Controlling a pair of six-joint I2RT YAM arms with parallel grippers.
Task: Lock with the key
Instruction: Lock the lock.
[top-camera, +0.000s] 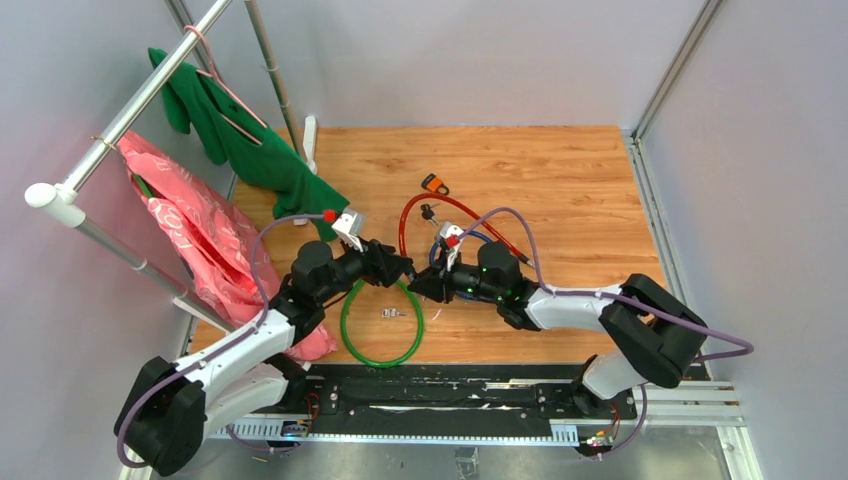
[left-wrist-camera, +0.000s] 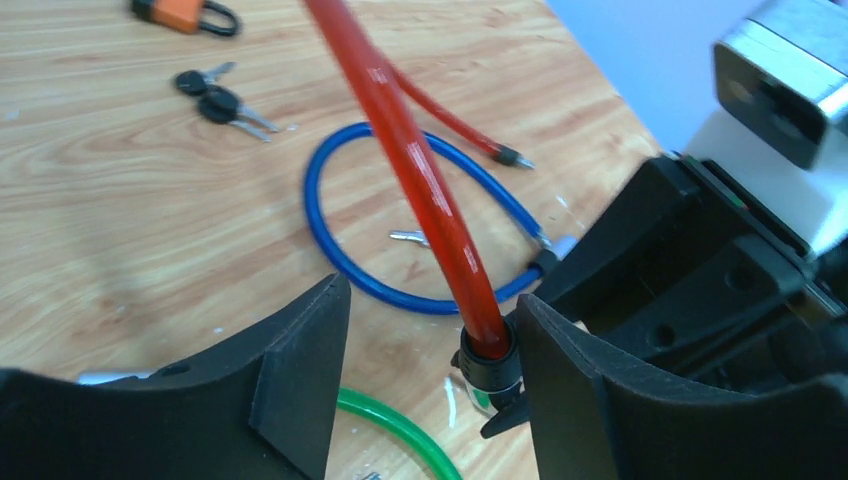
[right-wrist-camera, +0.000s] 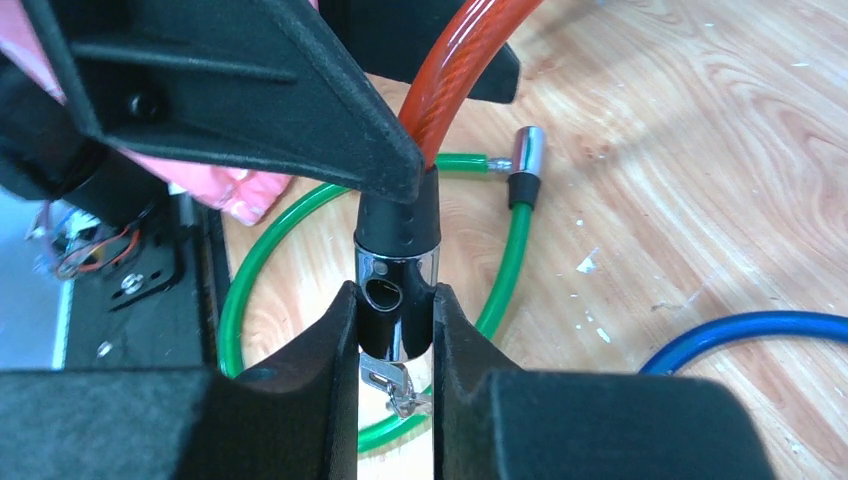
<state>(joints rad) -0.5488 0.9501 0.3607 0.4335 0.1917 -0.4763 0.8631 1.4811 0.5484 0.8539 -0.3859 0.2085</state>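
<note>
A red cable lock rises off the wooden table. My right gripper is shut on its black and chrome barrel, whose side hole faces the camera. My left gripper is open, its fingers straddling the red cable just above the black collar, which rests against the right finger. The two grippers meet at the table's middle in the top view: the left one and the right one. A small silver key bunch shows right under the barrel; I cannot tell if it touches it.
A green cable loop lies below the grippers, a blue cable loop behind them. An orange padlock and black-headed keys lie further back. The red cable's free pin end rests on the wood. A clothes rail with a green garment and a pink bag stands at the left.
</note>
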